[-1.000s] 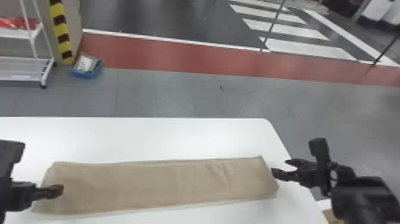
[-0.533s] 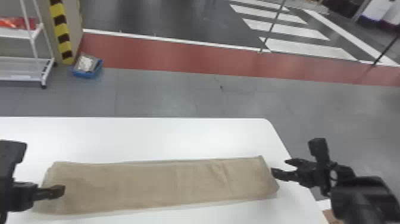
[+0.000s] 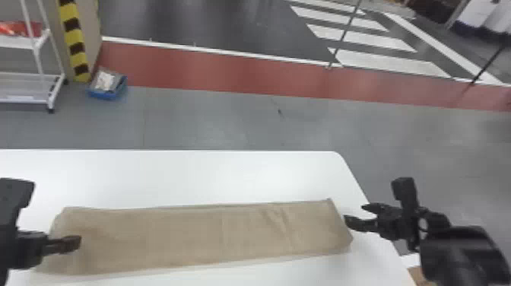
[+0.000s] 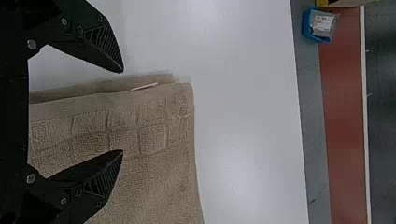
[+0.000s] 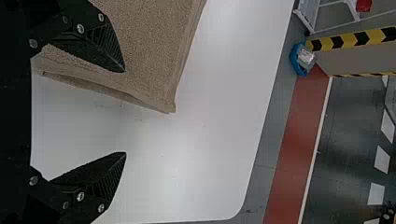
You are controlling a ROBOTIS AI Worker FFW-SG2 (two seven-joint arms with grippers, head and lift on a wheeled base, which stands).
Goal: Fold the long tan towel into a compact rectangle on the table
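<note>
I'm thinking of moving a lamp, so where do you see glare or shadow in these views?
Head view: a pale sheen on the grey floor, right of the table. Left wrist view: a soft bright patch on the tabletop beyond the towel, whose lower layer looks darker along the folded edge. Right wrist view: mild, diffuse brightness on the tabletop, no harsh glare.
</note>
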